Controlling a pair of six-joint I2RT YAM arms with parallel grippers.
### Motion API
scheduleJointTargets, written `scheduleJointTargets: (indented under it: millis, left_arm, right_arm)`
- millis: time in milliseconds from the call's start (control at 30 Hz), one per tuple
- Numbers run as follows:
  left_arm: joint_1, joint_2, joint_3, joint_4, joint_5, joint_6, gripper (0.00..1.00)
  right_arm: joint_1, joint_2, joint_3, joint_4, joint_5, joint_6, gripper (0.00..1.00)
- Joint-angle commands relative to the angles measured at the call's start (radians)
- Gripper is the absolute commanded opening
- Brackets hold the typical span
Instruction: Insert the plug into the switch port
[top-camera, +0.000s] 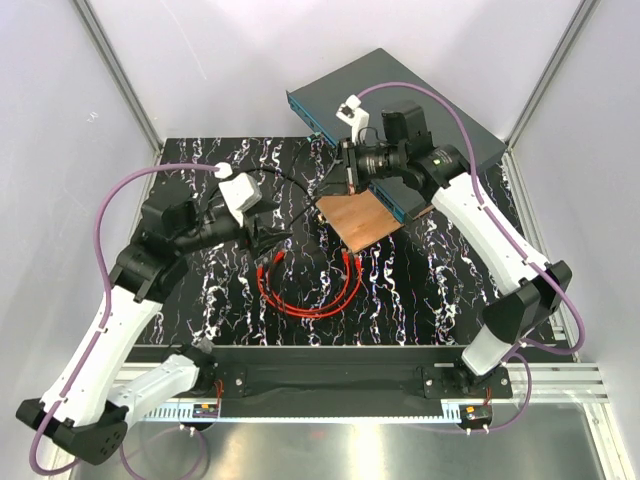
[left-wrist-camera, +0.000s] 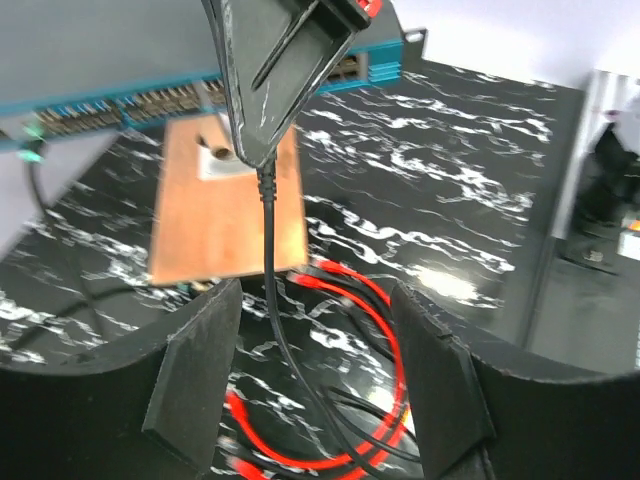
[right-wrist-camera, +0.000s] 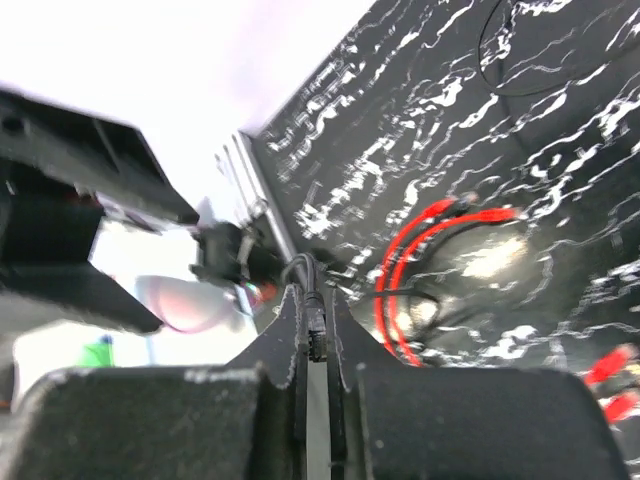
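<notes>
The red cable (top-camera: 312, 306) lies looped on the marbled mat, with one plug end (top-camera: 347, 259) near the wooden board's near corner. It also shows in the left wrist view (left-wrist-camera: 385, 318) and the right wrist view (right-wrist-camera: 398, 262). No gripper holds it. The dark-grey switch (top-camera: 420, 105) stands at the back, and its teal face carries a row of ports (left-wrist-camera: 150, 100). My right gripper (top-camera: 352, 180) hovers before that face, shut on the black cable's connector (right-wrist-camera: 316, 322). My left gripper (left-wrist-camera: 315, 385) is open and high over the red loop, with the black cable (left-wrist-camera: 272, 300) hanging between its fingers.
A brown wooden board (top-camera: 362, 218) lies in front of the switch, under my right gripper, and shows in the left wrist view (left-wrist-camera: 230, 205). The thin black cable trails across the mat (top-camera: 290, 180). White walls and metal posts enclose the table.
</notes>
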Motion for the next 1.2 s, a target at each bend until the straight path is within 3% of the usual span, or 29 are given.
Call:
scheduleJointTargets:
  millis: [0, 267, 833, 933, 967, 1000, 1067, 1100, 1167]
  left_arm:
    - [-0.031, 0.025, 0.008, 0.086, -0.155, 0.062, 0.67]
    - [-0.127, 0.12, 0.067, 0.134, -0.32, 0.112, 0.66]
    - [-0.152, 0.168, 0.091, 0.146, -0.284, 0.148, 0.19]
    - [-0.151, 0.171, 0.1, 0.14, -0.254, 0.129, 0.01]
    - [-0.151, 0.176, 0.107, 0.122, -0.248, 0.126, 0.0]
    - [-0.151, 0.18, 0.119, 0.109, -0.23, 0.12, 0.0]
    - [-0.152, 0.186, 0.128, 0.06, -0.216, 0.106, 0.0]
    - [-0.152, 0.202, 0.142, 0.037, -0.208, 0.106, 0.0]
    - [-0.151, 0.216, 0.159, -0.022, -0.211, 0.096, 0.0]
  right_arm:
    - [-0.003, -0.016, -0.019, 0.143, -0.075, 0.247, 0.0]
    - [-0.003, -0.016, -0.085, 0.255, -0.112, 0.433, 0.0]
    - [-0.012, -0.013, -0.137, 0.331, -0.166, 0.534, 0.0]
    - [-0.016, -0.015, -0.147, 0.337, -0.172, 0.536, 0.0]
    - [-0.022, -0.018, -0.151, 0.341, -0.176, 0.538, 0.0]
    - [-0.03, -0.021, -0.151, 0.344, -0.181, 0.535, 0.09]
    - [-0.07, -0.038, -0.15, 0.337, -0.178, 0.524, 0.35]
    - [-0.088, -0.044, -0.147, 0.317, -0.173, 0.518, 0.56]
    - [-0.139, -0.07, -0.131, 0.283, -0.167, 0.472, 0.67]
